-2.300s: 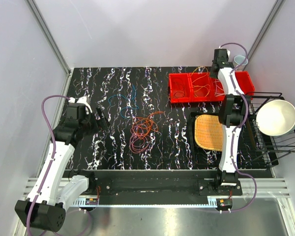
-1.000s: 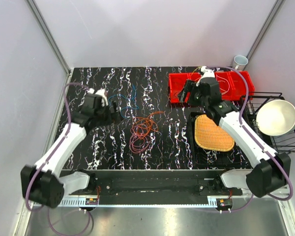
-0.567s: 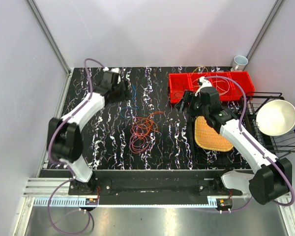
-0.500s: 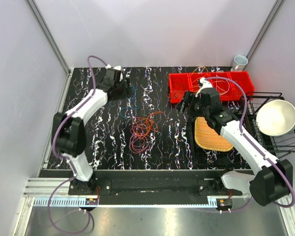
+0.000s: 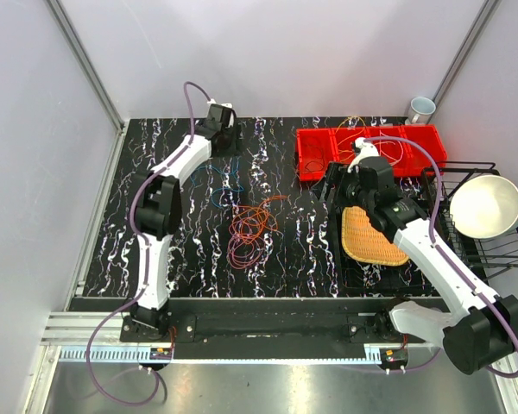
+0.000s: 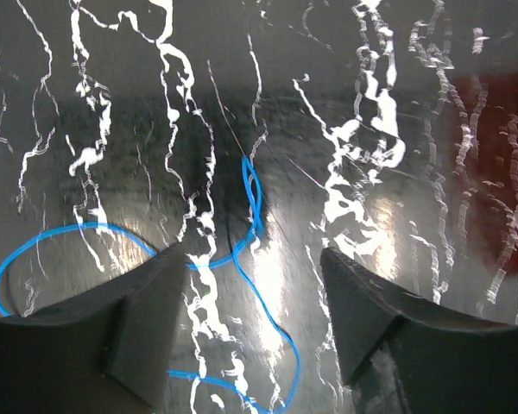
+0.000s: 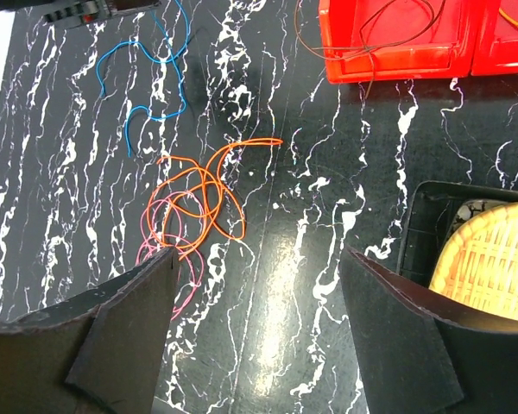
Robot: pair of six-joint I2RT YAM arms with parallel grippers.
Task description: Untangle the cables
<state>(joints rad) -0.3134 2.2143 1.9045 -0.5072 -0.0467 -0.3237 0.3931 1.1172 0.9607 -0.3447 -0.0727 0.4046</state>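
The left fingers are held low over the far edge of the counter, standing apart and gripping nothing. In the left wrist view the blue cable is seen lying flat on the counter between them; whether a finger touches it cannot be told. This cable is spread in loose loops from there toward the middle of the counter. Near its closer end the orange-red cable and the pink cable are found, looped over each other in one tangle at the centre. The right fingers are seen above the counter, between this tangle and the red bins — widely parted, with nothing held. Thin yellow-orange cables are laid in the bins at the far right. A woven basket is placed under the right arm, and a white bowl is set on a wire rack.
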